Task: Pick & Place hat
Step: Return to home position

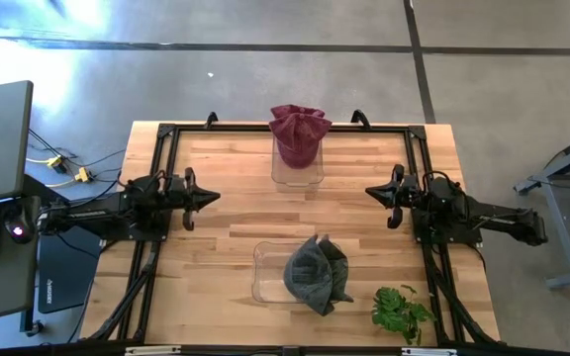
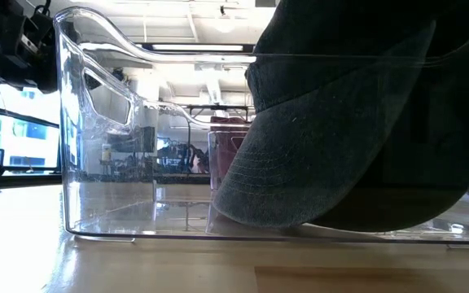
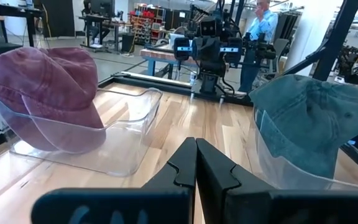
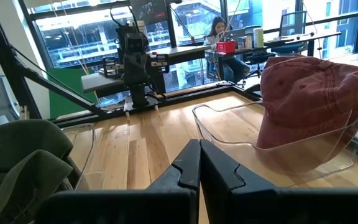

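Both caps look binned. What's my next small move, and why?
Probably just ease the left tool and right tool home: both are shut, empty and clear of the bins; the red cap sits in the top bin, the black cap in the bottom bin.

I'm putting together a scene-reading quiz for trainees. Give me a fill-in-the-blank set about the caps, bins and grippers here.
The cap in the far bin is ___ in colour.
The near bin holds the dark cap; the leafy sprig lies on the table on the ___ arm's side.
The left gripper and the right gripper both have their fingers ___.
Missing words: red; right; shut.
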Motion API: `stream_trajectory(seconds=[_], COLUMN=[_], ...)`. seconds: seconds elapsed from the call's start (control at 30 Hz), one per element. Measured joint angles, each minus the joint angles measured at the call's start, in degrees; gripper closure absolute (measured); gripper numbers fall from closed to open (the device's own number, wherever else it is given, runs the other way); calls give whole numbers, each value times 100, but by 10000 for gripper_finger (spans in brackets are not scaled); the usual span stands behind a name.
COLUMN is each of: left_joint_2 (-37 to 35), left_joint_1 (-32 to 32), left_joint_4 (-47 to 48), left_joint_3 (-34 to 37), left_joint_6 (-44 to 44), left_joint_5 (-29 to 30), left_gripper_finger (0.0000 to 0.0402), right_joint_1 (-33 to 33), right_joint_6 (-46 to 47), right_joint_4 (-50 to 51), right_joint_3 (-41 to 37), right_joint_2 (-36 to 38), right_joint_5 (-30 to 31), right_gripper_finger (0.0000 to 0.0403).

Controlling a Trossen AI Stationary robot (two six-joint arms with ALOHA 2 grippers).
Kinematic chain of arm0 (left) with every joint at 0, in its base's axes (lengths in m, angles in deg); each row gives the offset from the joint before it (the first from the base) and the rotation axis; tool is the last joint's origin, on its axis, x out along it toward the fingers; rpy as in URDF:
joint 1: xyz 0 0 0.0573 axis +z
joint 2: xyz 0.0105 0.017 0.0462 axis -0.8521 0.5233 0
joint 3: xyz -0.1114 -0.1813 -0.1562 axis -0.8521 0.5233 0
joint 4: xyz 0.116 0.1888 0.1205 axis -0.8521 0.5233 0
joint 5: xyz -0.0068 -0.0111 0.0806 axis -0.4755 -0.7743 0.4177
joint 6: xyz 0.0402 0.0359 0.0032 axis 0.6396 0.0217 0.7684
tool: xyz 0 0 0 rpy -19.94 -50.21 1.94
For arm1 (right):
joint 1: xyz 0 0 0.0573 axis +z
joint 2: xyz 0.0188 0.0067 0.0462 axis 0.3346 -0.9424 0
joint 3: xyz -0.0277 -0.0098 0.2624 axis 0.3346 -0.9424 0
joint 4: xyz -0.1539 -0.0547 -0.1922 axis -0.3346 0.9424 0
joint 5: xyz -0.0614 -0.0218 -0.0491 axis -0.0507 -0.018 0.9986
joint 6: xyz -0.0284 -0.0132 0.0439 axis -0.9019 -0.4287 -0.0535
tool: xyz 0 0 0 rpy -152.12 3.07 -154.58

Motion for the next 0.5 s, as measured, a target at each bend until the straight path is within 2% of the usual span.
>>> stream_trajectory(seconds=[0.2, 0.5], left_joint_2=[7, 7], left_joint_1=[-2, 0], left_joint_4=[-2, -2], left_joint_3=[0, 0], left_joint_6=[0, 0], left_joint_5=[0, -2], left_gripper_finger=[402, 402], right_joint_1=[184, 1315], right_joint_6=[0, 0], right_joint_4=[16, 33], right_joint_3=[0, -2], right_joint_2=[143, 144], right_joint_5=[33, 10], right_gripper_finger=[402, 402])
